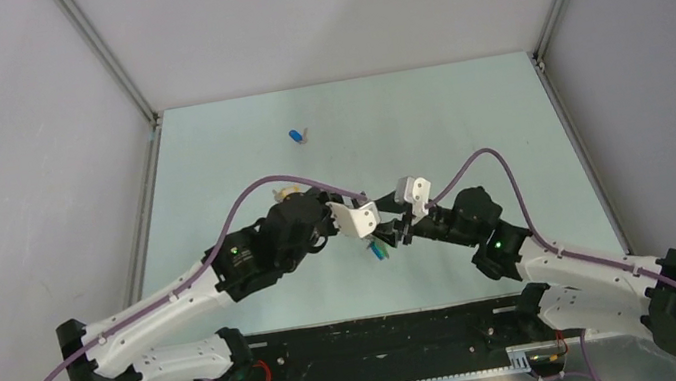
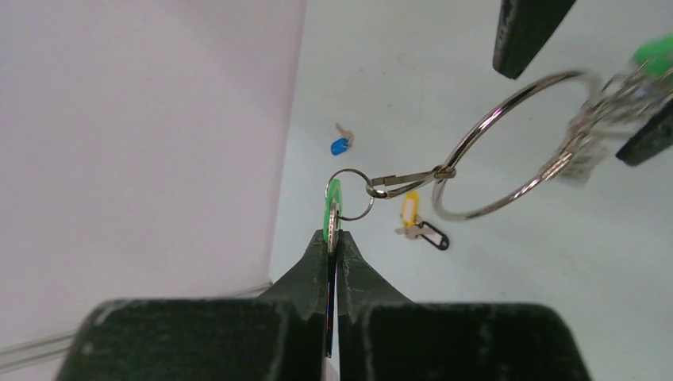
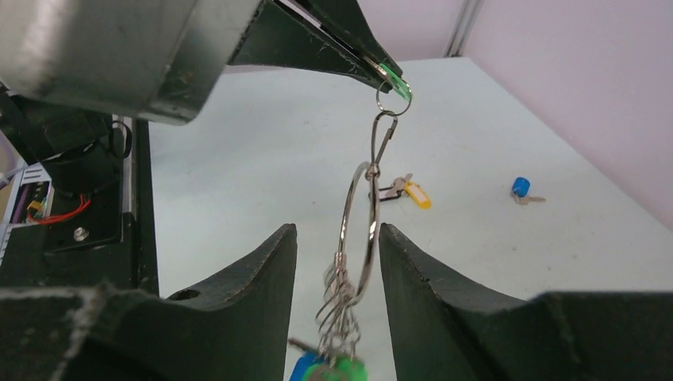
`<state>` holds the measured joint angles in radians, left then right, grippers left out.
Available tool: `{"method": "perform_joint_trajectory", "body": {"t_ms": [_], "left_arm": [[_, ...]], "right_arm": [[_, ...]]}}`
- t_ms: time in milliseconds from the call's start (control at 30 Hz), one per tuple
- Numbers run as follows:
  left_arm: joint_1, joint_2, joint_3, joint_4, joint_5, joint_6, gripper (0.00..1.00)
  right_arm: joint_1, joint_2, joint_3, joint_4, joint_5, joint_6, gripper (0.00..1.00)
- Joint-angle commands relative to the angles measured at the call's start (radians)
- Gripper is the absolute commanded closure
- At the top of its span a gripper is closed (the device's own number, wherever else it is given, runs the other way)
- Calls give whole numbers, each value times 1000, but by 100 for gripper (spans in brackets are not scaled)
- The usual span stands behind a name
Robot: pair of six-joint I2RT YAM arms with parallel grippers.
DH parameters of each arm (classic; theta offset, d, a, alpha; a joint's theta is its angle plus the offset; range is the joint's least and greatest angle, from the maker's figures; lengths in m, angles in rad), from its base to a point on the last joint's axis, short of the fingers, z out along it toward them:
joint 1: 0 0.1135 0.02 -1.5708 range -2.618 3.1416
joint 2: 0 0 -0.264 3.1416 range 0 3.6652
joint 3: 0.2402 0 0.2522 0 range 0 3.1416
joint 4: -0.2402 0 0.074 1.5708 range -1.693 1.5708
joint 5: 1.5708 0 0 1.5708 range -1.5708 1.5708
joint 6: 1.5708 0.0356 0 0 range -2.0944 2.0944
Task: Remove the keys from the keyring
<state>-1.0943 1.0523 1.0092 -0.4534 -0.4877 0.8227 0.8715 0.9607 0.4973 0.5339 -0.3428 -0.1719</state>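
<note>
My left gripper (image 2: 334, 238) is shut on a green-headed key (image 2: 333, 208), held above the table. A small loop and a clip link that key to the large silver keyring (image 2: 508, 97). The keyring (image 3: 344, 226) hangs between the fingers of my right gripper (image 3: 337, 238), which is open around it. A bunch of small loops with blue and green keys (image 3: 329, 369) hangs at the ring's lower end. In the top view both grippers meet at the table's middle, left (image 1: 372, 231) and right (image 1: 401, 230), with the keys (image 1: 381, 248) below them.
A loose blue-headed key (image 1: 297, 137) lies on the table towards the far left, also in the left wrist view (image 2: 340, 145). A small yellow-and-black tagged piece (image 2: 413, 210) lies on the table to the left of and behind the ring. Enclosure walls stand left and right.
</note>
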Motion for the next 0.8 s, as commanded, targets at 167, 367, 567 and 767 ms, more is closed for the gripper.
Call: {"method": "perform_joint_trajectory", "body": {"t_ms": [167,367,567,767], "left_arm": [[-18,-3,94,10,-90,55,100],[-18,2,93,11,-121,65,100],[-18,33,139,-30,-156,3,100],[-26,30,186,-79,-143,-55,100]], "right_arm": [[21,52,0,196,113,-6,56],[16,61,0,247,184,49,51],[14,98,0,324,202,95,54],[17,158,1,447,159,102,51]]}}
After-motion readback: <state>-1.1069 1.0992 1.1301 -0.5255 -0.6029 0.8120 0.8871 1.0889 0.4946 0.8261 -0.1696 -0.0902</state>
